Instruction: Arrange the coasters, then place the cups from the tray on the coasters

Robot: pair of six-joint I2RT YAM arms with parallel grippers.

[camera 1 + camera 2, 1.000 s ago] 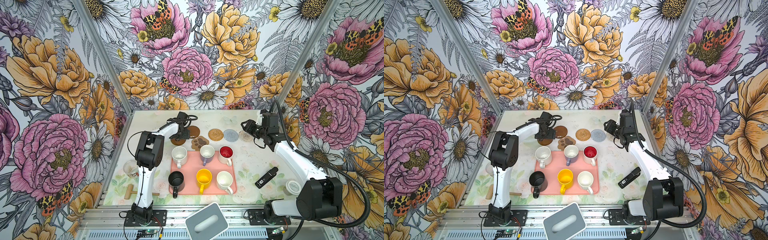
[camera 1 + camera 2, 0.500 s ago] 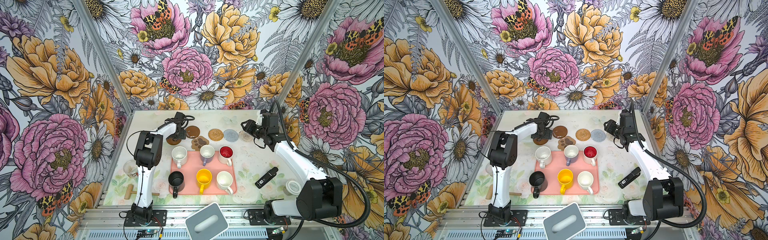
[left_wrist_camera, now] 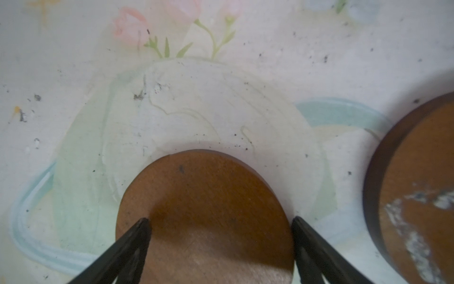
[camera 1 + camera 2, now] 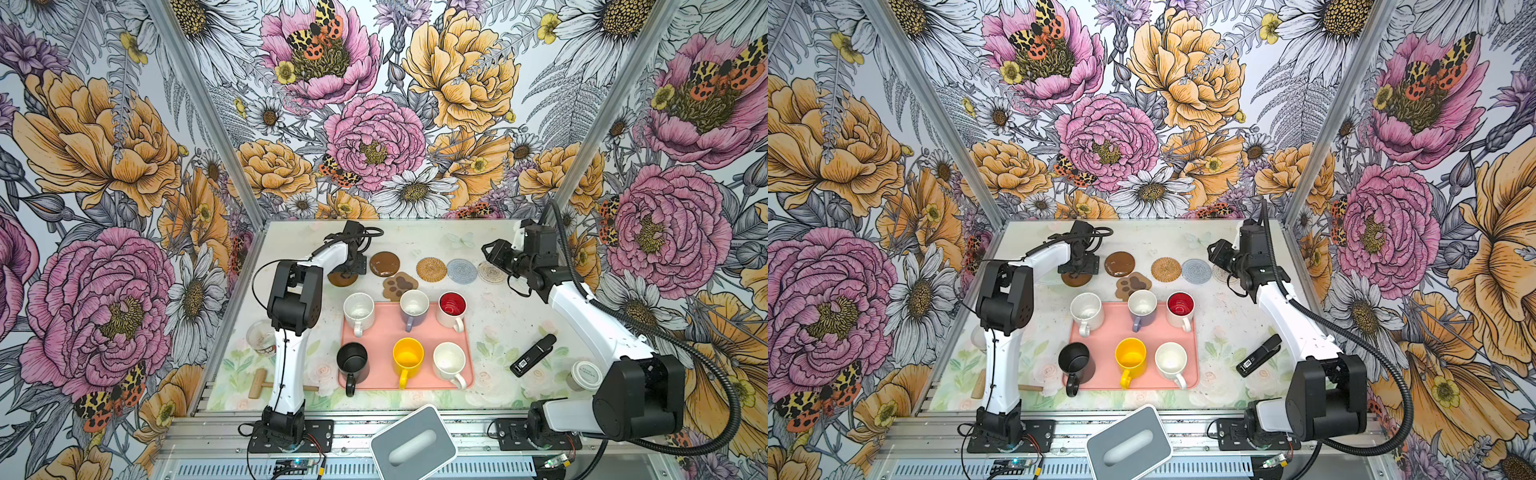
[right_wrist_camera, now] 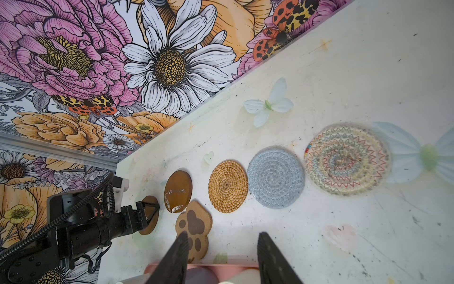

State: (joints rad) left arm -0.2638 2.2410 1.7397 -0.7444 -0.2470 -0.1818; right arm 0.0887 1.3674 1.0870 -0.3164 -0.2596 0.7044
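Left tool [image 3: 219, 220] is spread wide and clamps nothing. The plain brown disc coaster [image 3: 204, 186] lies flat on the bench directly beneath it, at the left end of the row, beside the scuffed brown disc [image 4: 385, 263]. It's round, so no axis to match. Right tool [image 5: 222, 237] is open and empty, near the cream stitched coaster [image 5: 346, 159]. Six mugs [image 4: 408, 353] sit on the pink tray [image 4: 382, 330].
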